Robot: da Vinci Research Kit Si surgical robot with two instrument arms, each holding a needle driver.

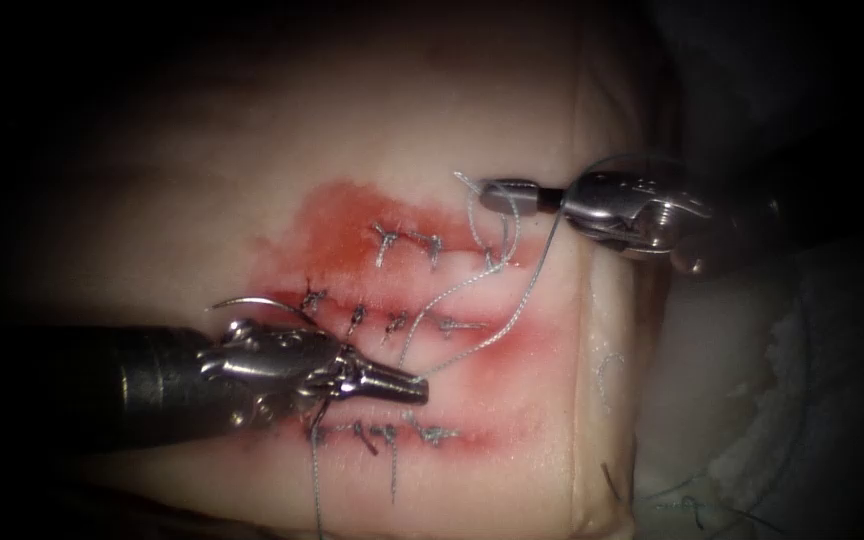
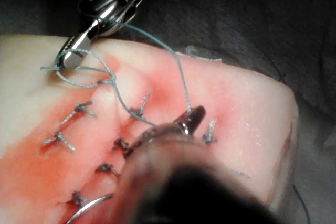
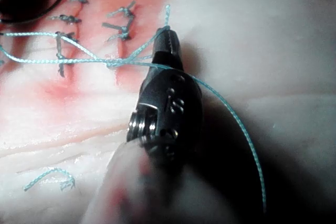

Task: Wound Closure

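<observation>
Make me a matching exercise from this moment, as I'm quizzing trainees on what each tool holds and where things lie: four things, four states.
Things:
1. left tool
2. right tool
3. needle
4. loose thread scrap

States:
A. lies free on the tissue beside the left tool
B. lies on pale tissue, apart from the stitches
C. shut on the thread over the reddened tissue
D. shut on the thread near its end

Pairs: 1-C, 2-D, 3-A, 4-B

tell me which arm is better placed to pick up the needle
Left. Its claw is shut on the thread, but the needle lies loose beside its wrist; the right claw, shut on thread, sits farther off.
</observation>
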